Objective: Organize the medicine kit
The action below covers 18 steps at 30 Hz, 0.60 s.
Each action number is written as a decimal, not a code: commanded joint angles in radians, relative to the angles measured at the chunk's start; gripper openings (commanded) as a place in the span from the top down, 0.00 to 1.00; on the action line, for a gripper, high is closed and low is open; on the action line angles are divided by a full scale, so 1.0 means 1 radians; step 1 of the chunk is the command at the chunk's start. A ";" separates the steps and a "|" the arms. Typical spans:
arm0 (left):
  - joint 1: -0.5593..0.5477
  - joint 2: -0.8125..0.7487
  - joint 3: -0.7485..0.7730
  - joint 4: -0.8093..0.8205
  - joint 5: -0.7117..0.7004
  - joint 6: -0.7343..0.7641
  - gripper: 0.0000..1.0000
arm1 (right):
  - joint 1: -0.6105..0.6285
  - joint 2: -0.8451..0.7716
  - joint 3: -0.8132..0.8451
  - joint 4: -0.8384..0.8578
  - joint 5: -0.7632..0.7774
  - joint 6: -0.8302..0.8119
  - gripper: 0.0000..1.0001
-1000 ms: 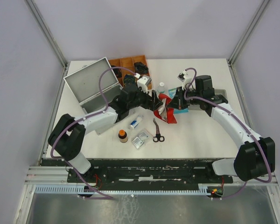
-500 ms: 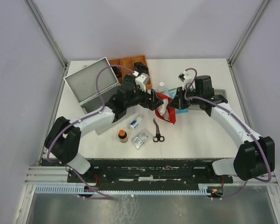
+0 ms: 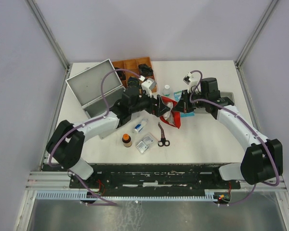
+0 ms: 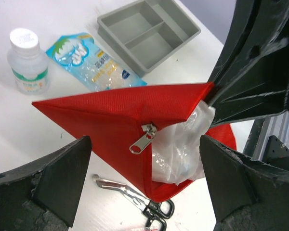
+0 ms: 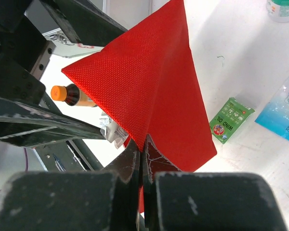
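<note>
Upper left: kit (image 3: 94,91), lid up, interior mostly hidden by left arm. Behind it, wooden tray (image 3: 133,64). Lower centre-left, loose on table (image 3: 212,139): brown bottle (image 3: 127,140), tube (image 3: 139,126), blister packs (image 3: 144,144), scissors (image 3: 162,135). Centre: left gripper (image 4: 144,144), spread wide, nothing clamped, straddling red pouch (image 4: 111,115); zip partly open, clear plastic bulging out. Right of centre: right gripper (image 5: 142,151), pinched tight on pouch edge, holding it up. Nearby: white bottle (image 4: 26,60), blue sachet (image 4: 91,60), green box (image 5: 231,120), grey tray (image 4: 147,31). Progress judged early: nothing seen packed, nearly all items left to stow.
</note>
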<state>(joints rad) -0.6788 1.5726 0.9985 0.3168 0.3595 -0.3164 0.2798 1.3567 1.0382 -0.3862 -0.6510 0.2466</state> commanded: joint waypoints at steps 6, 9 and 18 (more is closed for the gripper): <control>-0.025 0.030 -0.043 0.090 -0.036 -0.023 0.01 | 0.005 0.010 0.051 0.021 -0.030 0.002 0.99; -0.028 0.052 -0.027 0.078 -0.064 -0.025 0.01 | 0.004 0.006 0.052 0.023 -0.041 0.005 0.99; -0.017 0.111 0.027 0.015 -0.145 -0.050 0.06 | 0.006 -0.007 0.032 0.034 -0.082 0.005 1.00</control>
<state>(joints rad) -0.7029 1.6604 0.9710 0.3309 0.2836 -0.3172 0.2798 1.3701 1.0412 -0.3893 -0.6662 0.2462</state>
